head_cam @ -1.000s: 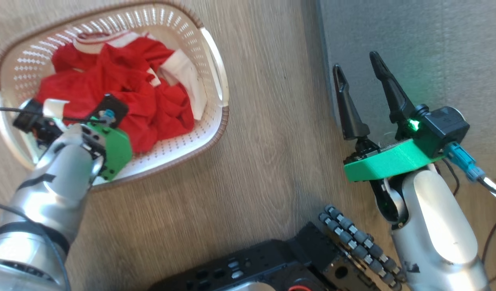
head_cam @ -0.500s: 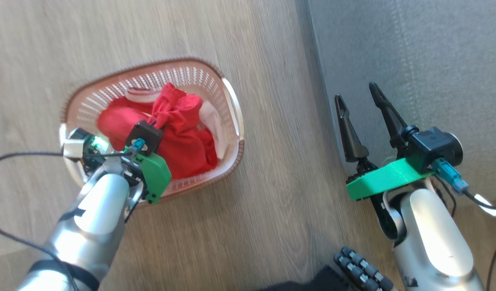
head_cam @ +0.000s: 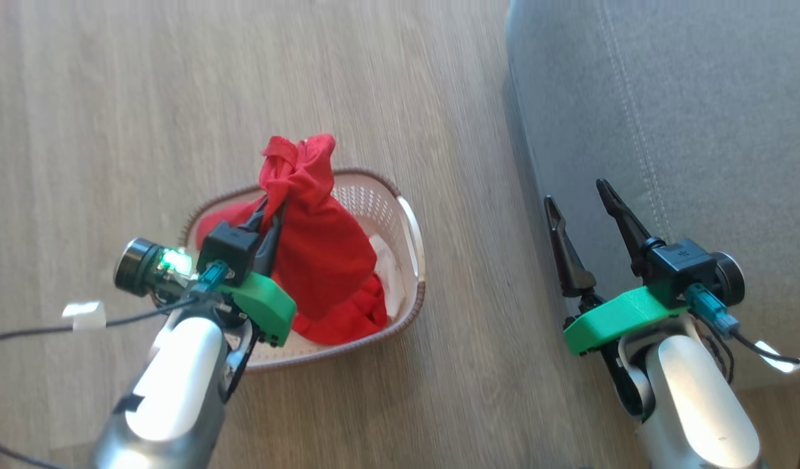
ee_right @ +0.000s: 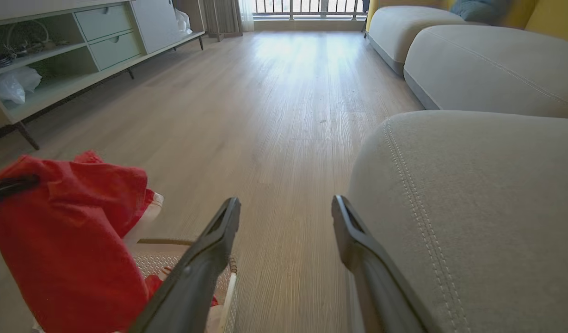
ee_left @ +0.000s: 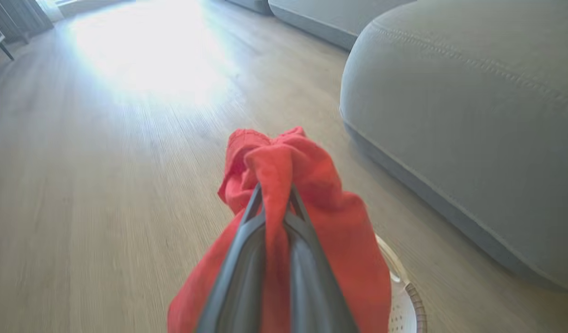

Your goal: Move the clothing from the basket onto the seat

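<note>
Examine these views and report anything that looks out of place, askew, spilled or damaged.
Nothing stands out. One red garment hangs bunched from the left gripper, jaws shut on it, above the basket; the rest of the clothing lies inside; the seat and floor look tidy.

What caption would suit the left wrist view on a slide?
Left gripper shut on soft red fabric garment over the cream perforated plastic basket, beside the grey upholstered seat.

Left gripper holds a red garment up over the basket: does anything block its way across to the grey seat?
Nothing visible blocks the red garment in the left gripper. Only bare wood floor lies between the basket and the seat. The right gripper hangs open at the seat's near edge, possibly close to the path.
</note>
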Controlling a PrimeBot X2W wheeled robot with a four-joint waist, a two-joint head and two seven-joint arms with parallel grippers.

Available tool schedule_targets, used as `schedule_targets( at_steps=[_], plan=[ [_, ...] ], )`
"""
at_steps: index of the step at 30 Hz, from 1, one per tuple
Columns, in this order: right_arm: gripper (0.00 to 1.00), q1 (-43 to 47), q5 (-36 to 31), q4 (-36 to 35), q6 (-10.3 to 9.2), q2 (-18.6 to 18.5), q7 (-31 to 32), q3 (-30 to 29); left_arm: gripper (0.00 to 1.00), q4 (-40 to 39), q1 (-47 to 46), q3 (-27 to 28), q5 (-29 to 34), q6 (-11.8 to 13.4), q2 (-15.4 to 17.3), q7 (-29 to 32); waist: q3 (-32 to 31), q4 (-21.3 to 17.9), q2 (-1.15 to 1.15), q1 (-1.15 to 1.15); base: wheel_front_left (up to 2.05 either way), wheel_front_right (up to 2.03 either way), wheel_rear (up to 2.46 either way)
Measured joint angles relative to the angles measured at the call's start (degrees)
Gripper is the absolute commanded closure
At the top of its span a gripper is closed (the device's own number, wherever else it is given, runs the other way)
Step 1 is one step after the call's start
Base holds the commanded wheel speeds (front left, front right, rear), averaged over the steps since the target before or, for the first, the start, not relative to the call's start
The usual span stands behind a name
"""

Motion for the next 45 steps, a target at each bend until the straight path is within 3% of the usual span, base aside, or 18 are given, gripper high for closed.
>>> schedule_targets(
  at_steps=[12, 28, 35, 40, 45],
  plan=[
    [0.0, 5.8, -0.7, 1.4, 0.0, 0.0, 0.0, -0.8, 1.0, -16.0, 10.0, 11.0, 0.5, 0.2, -3.8, 0.0, -10.2, 2.4, 0.0, 0.0, 0.0, 0.0, 0.0],
    [0.0, 8.5, -1.0, 2.1, 0.0, 0.0, 0.0, -0.6, 1.0, -35.6, 8.4, 16.9, 2.6, -1.3, -6.2, -0.1, -14.8, 6.5, 0.0, 0.0, 0.0, 0.0, 0.0],
    [0.0, 8.5, -1.0, 2.2, 0.0, 0.0, 0.0, -0.2, 1.0, -39.6, 8.0, 14.7, 2.6, -3.1, -6.8, -0.4, -15.4, 6.7, 0.0, 0.0, 0.0, 0.0, 0.0],
    [0.0, 8.5, -1.0, 2.3, 0.0, 0.0, 0.0, 0.1, 1.0, -39.7, 8.0, 8.6, 2.1, -7.1, -6.8, -0.4, -15.7, 6.2, 0.0, 0.0, 0.0, 0.0, 0.0],
    [0.0, 9.3, -1.0, 2.5, 0.0, 0.0, 0.0, 0.1, 1.0, -39.7, 8.1, 3.5, 2.4, -8.4, -6.8, -0.4, -16.2, 5.6, -0.01, 0.0, 0.0, 0.0, 0.0]
  ],
)
